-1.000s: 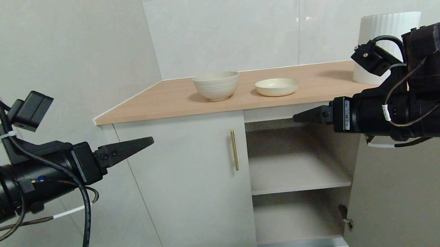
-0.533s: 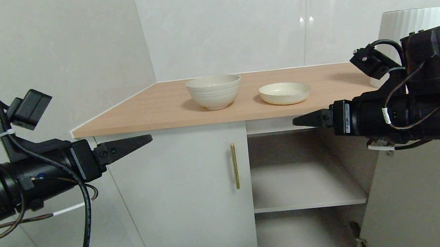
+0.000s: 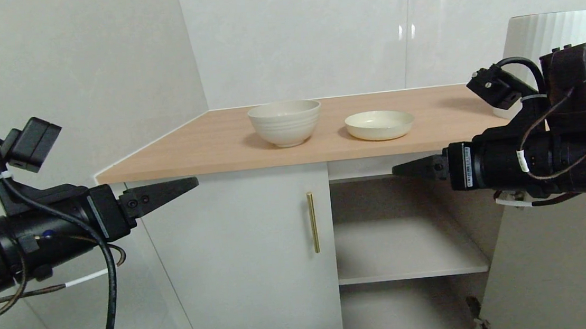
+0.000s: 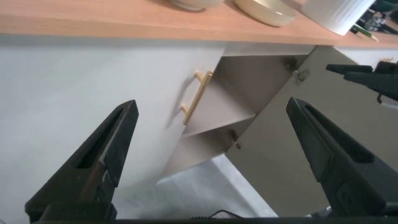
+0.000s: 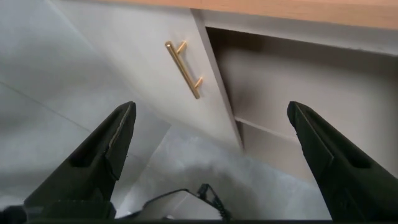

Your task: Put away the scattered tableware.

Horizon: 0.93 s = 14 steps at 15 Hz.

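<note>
A cream ribbed bowl [image 3: 284, 123] stands on the wooden countertop [image 3: 206, 145], with a shallow cream dish [image 3: 379, 124] beside it to the right. Both arms are held out in front of the cabinet, below counter height. My left gripper [image 3: 193, 183] points at the shut left door and is well short of the bowl. My right gripper [image 3: 397, 169] hangs before the open compartment, under the dish. Each wrist view shows its own gripper open, the left gripper [image 4: 211, 124] and the right gripper [image 5: 211, 124], with nothing between the fingers. The dish's outer side shows in the left wrist view.
The cabinet's left door is shut and has a brass handle [image 3: 313, 222]. The right door [image 3: 562, 268] stands swung open, baring a shelf [image 3: 407, 252] and a lower space. A white ribbed container [image 3: 552, 36] stands at the counter's right. Tiled walls close the left and back.
The whole head view has shifted, so the camera has moved closer to the counter. Both grippers stay open and hold nearly the same pose; the bowl and dish have not moved.
</note>
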{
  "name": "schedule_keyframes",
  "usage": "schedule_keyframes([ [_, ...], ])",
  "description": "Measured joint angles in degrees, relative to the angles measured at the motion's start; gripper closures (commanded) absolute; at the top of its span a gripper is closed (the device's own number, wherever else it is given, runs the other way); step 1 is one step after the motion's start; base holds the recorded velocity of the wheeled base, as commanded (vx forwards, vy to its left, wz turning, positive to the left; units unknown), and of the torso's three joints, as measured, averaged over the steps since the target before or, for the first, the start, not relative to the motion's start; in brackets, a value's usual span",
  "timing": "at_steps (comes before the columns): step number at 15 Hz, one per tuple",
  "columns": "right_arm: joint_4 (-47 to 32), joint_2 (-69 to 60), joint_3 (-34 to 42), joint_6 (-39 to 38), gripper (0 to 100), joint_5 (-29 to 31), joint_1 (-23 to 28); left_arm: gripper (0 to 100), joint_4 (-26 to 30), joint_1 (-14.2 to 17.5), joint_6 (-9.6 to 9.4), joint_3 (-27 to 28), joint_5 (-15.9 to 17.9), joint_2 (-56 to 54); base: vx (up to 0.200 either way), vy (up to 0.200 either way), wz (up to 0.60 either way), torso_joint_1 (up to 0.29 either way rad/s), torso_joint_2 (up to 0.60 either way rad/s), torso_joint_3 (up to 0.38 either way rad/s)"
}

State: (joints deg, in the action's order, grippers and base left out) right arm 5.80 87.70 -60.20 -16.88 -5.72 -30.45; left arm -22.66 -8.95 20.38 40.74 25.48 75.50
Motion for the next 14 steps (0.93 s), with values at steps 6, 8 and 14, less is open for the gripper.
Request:
schedule_keyframes([
  [6, -0.06, 0.3, 1.02, 1.58, 0, 0.04, 0.28, 0, 0.15, -0.02, -0.02, -0.06, 0.09, 0.38, 0.0, 0.0, 0.0, 0.079, -0.27, -0.217],
  [8, 0.16, 0.41, 1.02, 1.65, 0, 0.04, 0.33, 0, -0.02, -0.02, 0.0, -0.06, 0.17, 0.63, 0.0, 0.0, 0.0, 0.164, -0.54, -0.298],
  [14, 0.05, 1.02, 0.96, 1.67, 0, 0.02, 0.61, 0, 0.17, 0.0, 0.0, 0.27, 0.27, 1.16, 0.0, 0.0, 0.0, 0.18, -0.47, -0.286],
])
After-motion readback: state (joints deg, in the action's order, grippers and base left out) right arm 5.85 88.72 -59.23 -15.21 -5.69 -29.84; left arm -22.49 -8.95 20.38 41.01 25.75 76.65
